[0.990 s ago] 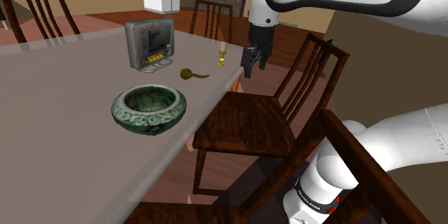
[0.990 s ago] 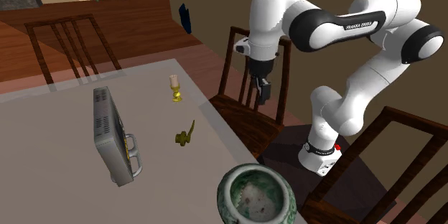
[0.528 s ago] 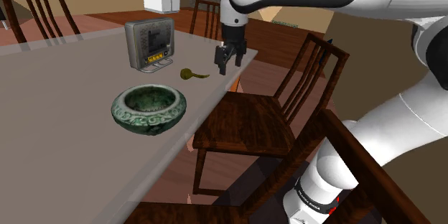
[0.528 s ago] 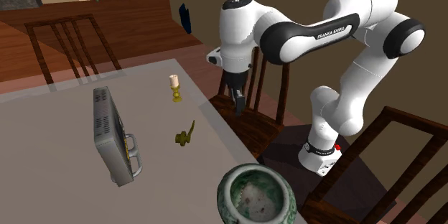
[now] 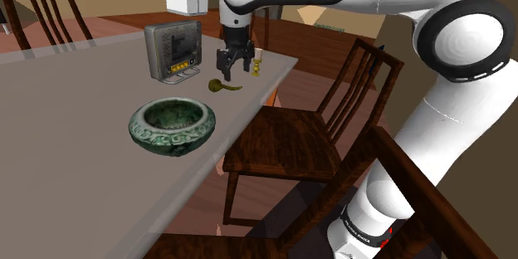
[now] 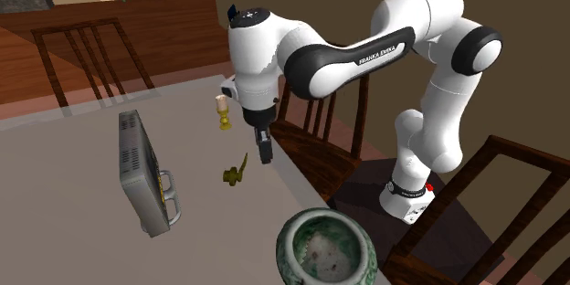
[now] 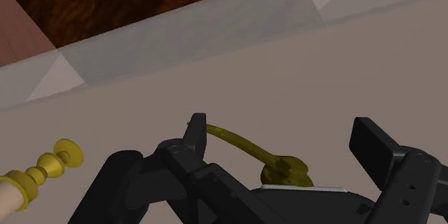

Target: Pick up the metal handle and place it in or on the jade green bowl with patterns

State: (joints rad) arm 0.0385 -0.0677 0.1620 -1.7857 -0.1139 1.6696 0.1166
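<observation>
Tool (image 5: 235, 70), spread, now off the chair (image 5: 290, 137) and above the handle (image 5: 222, 85); candlestick (image 5: 257, 66) just beside it.

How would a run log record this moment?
gripper: open, above handle | handle: lying on table, ungrasped | bowl: no handle in it

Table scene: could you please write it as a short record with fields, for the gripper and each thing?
gripper: open, above the handle, not holding it
handle: brass-coloured, lying on the table, between bowl and candlestick
bowl: green, patterned, upright, apart from the handle
candlestick: upright, near the table's edge
grey box: upright, behind the handle
</observation>
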